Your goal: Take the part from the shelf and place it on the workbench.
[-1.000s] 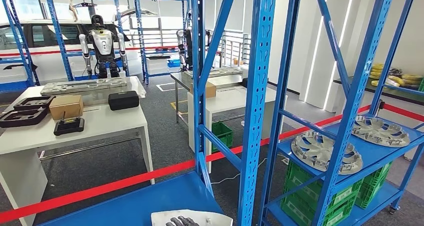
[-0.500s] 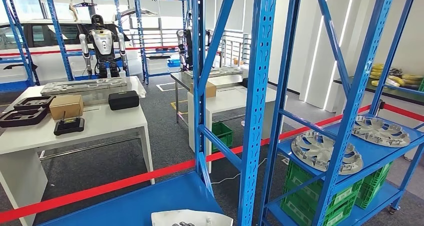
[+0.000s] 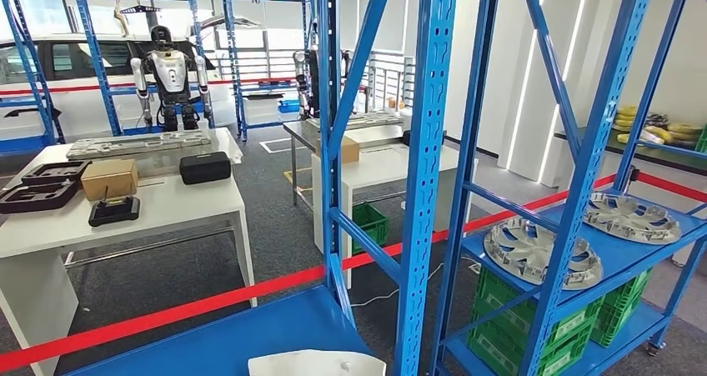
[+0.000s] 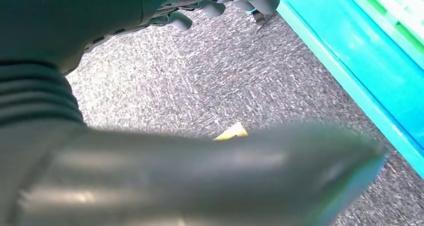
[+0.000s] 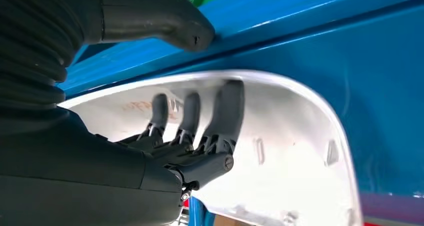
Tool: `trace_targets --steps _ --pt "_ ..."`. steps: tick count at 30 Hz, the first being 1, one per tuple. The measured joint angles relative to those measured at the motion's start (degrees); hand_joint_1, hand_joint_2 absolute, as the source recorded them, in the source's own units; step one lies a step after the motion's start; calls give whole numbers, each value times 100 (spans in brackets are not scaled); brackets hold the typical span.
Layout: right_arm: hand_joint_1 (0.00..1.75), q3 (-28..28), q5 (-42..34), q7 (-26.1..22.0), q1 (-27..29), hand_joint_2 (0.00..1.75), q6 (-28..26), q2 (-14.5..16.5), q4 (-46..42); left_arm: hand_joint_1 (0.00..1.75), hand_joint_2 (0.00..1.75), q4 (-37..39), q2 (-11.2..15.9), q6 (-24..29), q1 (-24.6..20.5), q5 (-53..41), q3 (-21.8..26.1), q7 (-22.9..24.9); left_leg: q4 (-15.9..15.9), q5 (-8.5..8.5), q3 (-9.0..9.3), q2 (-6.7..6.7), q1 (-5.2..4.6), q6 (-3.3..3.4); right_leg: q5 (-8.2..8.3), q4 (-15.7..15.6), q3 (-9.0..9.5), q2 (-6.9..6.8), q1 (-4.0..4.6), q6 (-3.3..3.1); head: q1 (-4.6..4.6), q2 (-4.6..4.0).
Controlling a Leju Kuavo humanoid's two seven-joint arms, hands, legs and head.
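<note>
Head view: the white part (image 3: 317, 363) lies at the blue shelf's (image 3: 250, 330) near edge, long axis along it; the dark fingers seen on it earlier are gone.

Left wrist: left hand (image 4: 215, 5) hangs curled, holding nothing.

Right wrist: right hand (image 5: 190, 131) reaches inside the part's hollow, thumb outside its rim.

The part (image 3: 317, 363) lies on the near shelf (image 3: 250, 334). Two wheel covers (image 3: 542, 251) sit on the shelf to the right; a table (image 3: 167, 213) with boxes (image 3: 109, 178) stands behind on the left
</note>
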Motion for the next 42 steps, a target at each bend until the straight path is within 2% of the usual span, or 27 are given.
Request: trace_targets --steps 10,28,42 --pt "163 7 -9 2 -67 175 -34 -17 0 0 175 -1 1 0 -4 -27 -7 -5 0 15 3 6 -2 5 13 -1 4 1 -1 1 -2 0" --pt "159 7 23 8 -143 175 -160 -46 0 0 175 -8 3 76 -12 26 -50 89 0 8 1 4 -4 15 6 0 2 0 -3 11 -2 0" --pt "159 104 257 120 -938 175 -304 -40 -6 0 175 -15 16 173 -145 210 -48 172 0 11 -1 5 -3 11 8 1 -2 -2 -4 9 -2 0"
